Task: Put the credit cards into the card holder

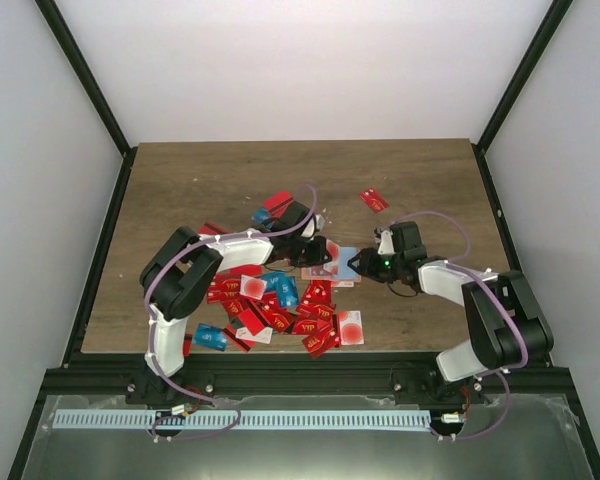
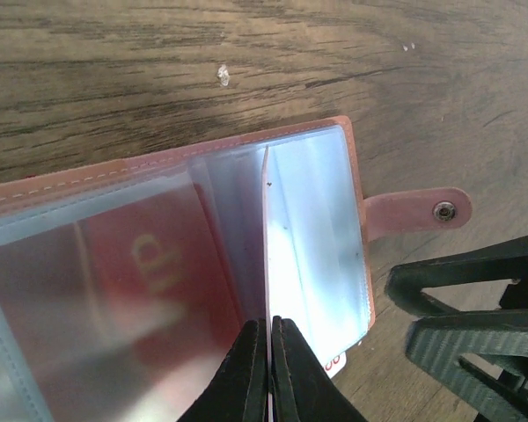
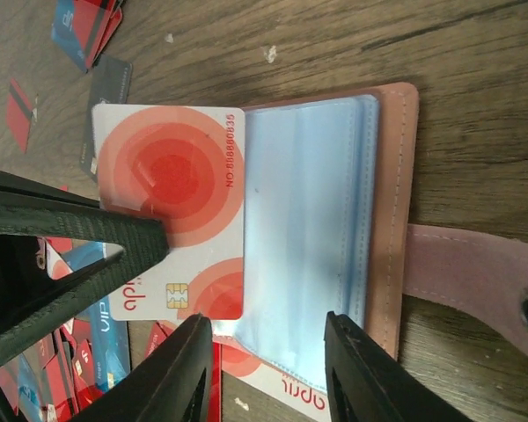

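Left gripper (image 2: 268, 352): I see it clenched on a white card over the card holder (image 2: 355, 171)
Right gripper (image 3: 264, 360): jaws apart at its edge

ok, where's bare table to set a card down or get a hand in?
Bare: the far strip of the table beyond the card pile, edge to edge, and the patch between the lone red card and the right edge. Crowded: that pile at centre-front, plus the left gripper, pinching a white card, and right gripper, both at the card holder.

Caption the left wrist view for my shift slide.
Left gripper pinches a card over the open card holder on the wooden table.
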### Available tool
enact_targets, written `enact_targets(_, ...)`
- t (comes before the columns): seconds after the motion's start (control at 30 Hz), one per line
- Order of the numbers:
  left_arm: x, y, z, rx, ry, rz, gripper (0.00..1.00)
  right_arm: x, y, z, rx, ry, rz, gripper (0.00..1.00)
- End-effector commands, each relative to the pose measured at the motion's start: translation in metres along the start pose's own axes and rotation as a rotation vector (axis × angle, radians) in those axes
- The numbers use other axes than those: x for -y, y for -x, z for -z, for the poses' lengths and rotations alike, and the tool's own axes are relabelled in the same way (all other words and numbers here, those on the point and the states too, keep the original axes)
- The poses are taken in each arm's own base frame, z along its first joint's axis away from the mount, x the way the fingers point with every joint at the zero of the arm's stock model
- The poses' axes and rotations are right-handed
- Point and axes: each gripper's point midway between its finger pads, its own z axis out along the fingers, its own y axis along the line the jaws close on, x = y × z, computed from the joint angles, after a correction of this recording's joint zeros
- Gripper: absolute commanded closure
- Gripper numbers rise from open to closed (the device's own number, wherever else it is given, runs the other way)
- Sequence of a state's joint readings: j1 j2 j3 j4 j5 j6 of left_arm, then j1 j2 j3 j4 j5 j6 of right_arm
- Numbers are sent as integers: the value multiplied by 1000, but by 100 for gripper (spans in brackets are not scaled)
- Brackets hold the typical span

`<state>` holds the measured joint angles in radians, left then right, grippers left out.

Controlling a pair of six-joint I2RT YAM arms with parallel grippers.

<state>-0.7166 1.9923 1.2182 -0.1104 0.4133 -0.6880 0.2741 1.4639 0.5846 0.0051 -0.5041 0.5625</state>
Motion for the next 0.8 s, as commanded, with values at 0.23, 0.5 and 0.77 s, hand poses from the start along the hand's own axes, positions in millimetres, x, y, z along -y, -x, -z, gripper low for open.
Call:
enact_targets(0.23,-6,8,-11,28,-3,64,96,21,-17,-12,-32,-11,-34,71)
enact_targets(0.5,-6,6,-17,30,-22,92,96,18,-20,-12,-41,9,-30,71)
enact_targets(0.77,-4,-2,-25,6,-49,119,96,15,-22,-13,-56,31,-34,72)
